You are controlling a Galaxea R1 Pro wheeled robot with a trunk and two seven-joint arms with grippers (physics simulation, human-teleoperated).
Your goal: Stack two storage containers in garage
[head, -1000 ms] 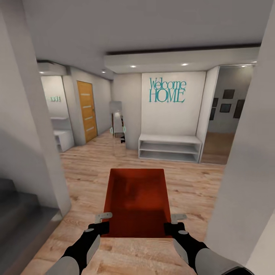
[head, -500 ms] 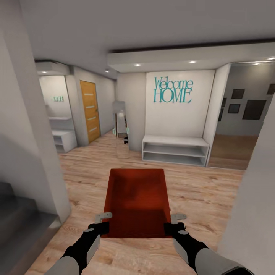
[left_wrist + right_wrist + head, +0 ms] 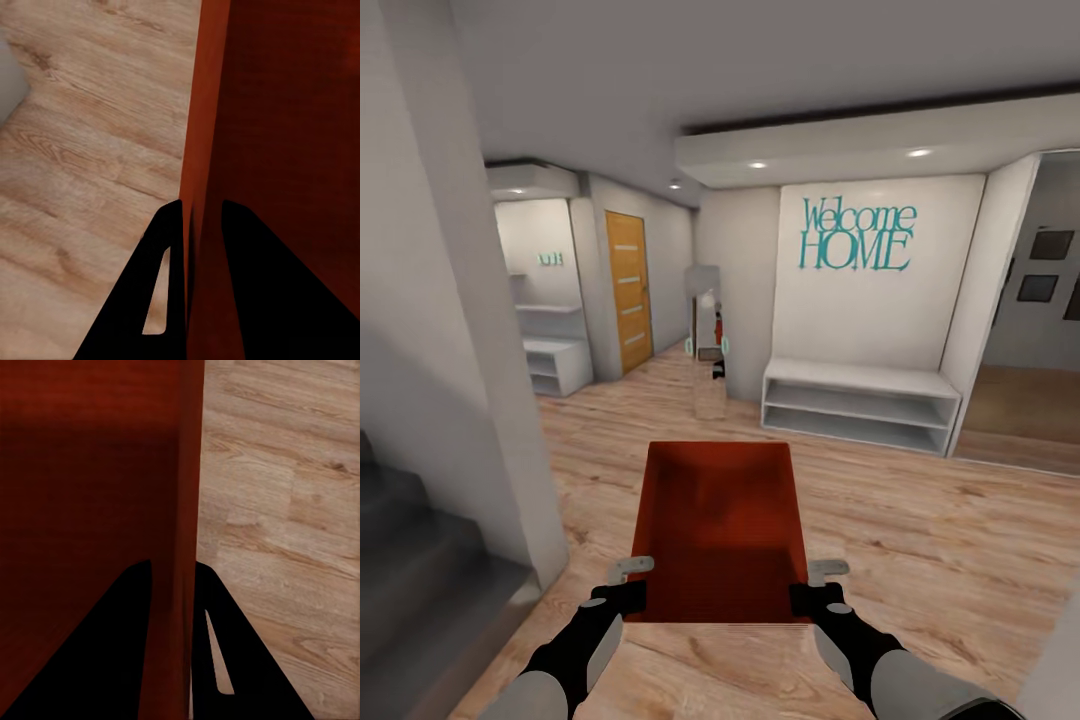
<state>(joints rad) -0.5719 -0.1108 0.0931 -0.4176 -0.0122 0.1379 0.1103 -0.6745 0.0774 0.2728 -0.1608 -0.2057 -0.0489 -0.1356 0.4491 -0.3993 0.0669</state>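
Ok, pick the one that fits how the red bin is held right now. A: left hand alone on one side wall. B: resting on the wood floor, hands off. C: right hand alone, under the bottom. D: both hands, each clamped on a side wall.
D: the left hand and right hand each pinch a side wall of the red bin, one finger inside and one outside, with the wood floor below.

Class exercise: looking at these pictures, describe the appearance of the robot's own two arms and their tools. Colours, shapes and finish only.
Both arms look alike. The left arm and right arm have smooth light-grey shells that give way to matte black wrist sections. Small pale-grey brackets sit near each wrist. The left tool and right tool each have two flat, tapering black fingers, one with a narrow slot. No cables or markings are visible.
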